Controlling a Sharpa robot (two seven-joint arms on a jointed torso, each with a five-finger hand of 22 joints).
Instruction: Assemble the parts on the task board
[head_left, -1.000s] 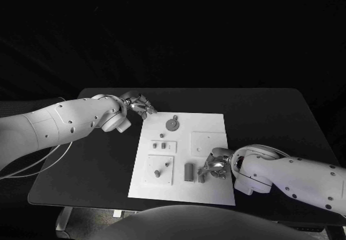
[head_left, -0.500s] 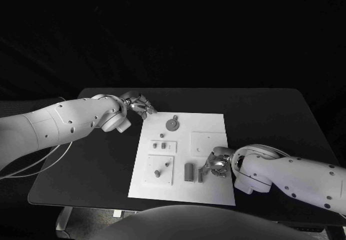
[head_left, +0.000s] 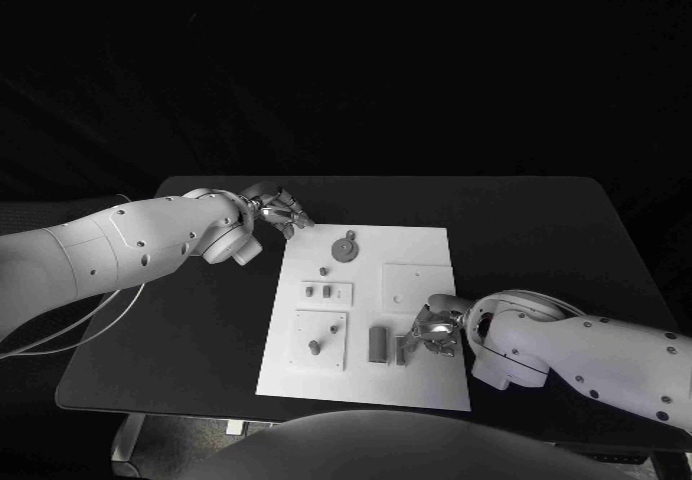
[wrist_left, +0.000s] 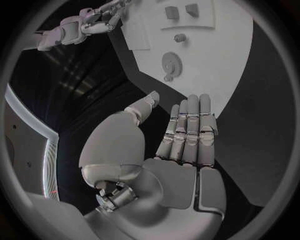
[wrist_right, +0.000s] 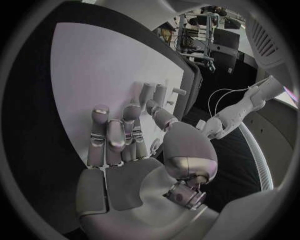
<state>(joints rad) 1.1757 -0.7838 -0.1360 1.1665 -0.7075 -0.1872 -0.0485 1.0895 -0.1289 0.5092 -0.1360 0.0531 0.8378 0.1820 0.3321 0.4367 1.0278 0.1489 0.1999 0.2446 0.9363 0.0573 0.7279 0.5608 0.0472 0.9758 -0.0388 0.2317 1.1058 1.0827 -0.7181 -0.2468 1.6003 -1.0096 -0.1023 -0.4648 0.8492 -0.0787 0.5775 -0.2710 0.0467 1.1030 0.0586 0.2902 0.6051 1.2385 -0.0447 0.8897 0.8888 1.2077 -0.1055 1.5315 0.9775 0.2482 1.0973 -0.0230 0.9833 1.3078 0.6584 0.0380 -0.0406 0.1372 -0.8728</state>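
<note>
The task board (head_left: 365, 318) is lying flat in the middle of the head picture, a white plate on the black table (head_left: 562, 225). The small grey parts are sitting on it. A round part with a little tab (head_left: 345, 246) is lying near the top of the board. A long, thin block (head_left: 379, 343) is lying near the bottom, a bit right of the middle. A small peg (head_left: 315, 348) is standing in a square plate at the lower left of the board.

I think these parts are light, hard and smooth. They look like they could slip or roll if I squeeze them wrong. I think the long block wants a soft pinch on its two long sides, near its middle. I think the peg wants a pinch close to its top.

My right hand (head_left: 433, 332) is coming in from the lower right of the head picture. It is hovering well above the board, just beside the long block. My right fingers (wrist_right: 115, 135) are curled in over the board and a little apart. I am not seeing anything held in them.

My left hand (head_left: 278, 212) is sitting in the upper left, just off the board's top corner. My left fingers (wrist_left: 190, 127) are lying straight and close together, holding nothing.
</note>
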